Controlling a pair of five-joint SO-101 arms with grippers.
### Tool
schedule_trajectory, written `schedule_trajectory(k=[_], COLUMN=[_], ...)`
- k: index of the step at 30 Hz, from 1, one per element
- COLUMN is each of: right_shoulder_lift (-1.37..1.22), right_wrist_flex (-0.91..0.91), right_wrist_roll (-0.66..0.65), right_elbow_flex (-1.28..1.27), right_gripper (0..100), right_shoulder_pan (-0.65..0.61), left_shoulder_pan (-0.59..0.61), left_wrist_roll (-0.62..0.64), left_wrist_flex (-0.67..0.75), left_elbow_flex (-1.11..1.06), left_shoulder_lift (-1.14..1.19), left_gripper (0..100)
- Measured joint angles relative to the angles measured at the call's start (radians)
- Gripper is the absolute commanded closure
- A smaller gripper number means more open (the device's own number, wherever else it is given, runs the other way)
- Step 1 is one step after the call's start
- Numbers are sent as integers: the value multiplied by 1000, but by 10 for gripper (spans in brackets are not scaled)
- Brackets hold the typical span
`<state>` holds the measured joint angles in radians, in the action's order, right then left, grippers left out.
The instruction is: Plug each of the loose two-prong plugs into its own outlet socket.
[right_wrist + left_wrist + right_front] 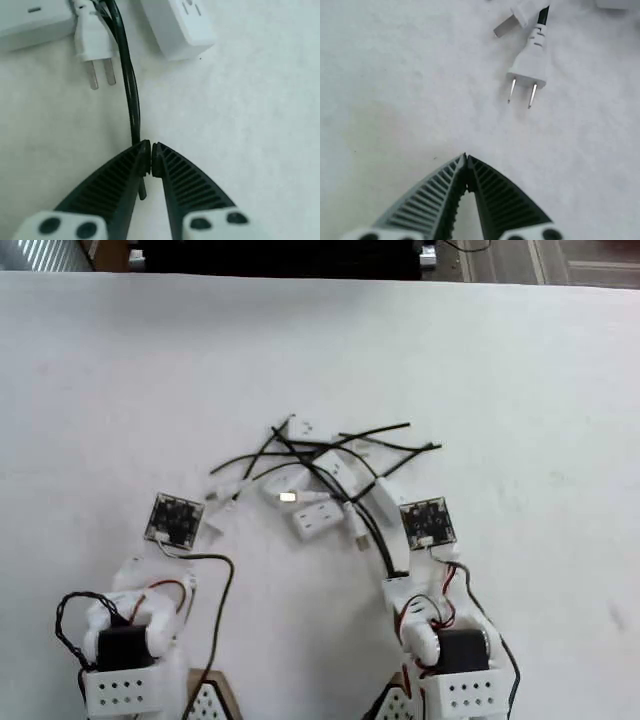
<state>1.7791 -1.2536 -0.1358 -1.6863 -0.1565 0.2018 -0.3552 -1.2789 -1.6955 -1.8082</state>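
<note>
Both closed: left end effector [466, 159] empty, right end effector [150, 148] partly hiding black cord [127, 75].

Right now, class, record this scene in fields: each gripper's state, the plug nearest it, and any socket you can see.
Left gripper: shut, empty
Plug by left gripper: loose, prongs pointing toward it
Right gripper: shut; black cable runs beneath
Plug by right gripper: loose, unplugged
Socket block: nothing plugged in
</note>
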Motion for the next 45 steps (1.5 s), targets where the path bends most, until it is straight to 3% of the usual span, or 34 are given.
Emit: schedule_trajectory(k=[6, 10, 15, 19, 27, 32, 38, 45], right_shoulder_lift=[0, 2, 2, 2, -170, -474, -859, -1301], right_wrist_flex=[0, 3, 129, 143, 129, 107, -49, -107], right_wrist_roll=[0, -3, -198, -279, -315, -285, -219, -170], right_elbow_flex=[0, 12, 86, 247, 483, 589, 819, 1028], right_gripper=[978, 978, 978, 933, 973, 974, 967, 885], right_shoulder_pan=[-64, -21, 143, 163, -55, -175, -338, -382], left_shoulder_pan=[0, 0, 0, 0, 0, 0, 0, 0], left_wrist_roll=[-2, -2, -2, -2, -3, -3, -3, -3], left_wrist_flex=[0, 28, 80, 84, 86, 87, 132, 135], left_elbow_flex=[81, 118, 118, 118, 118, 91, 44, 43], left_shoulder_lift=[-2, -2, -2, -2, -2, -2, -2, -2], left_gripper=[976, 976, 976, 976, 976, 976, 976, 976])
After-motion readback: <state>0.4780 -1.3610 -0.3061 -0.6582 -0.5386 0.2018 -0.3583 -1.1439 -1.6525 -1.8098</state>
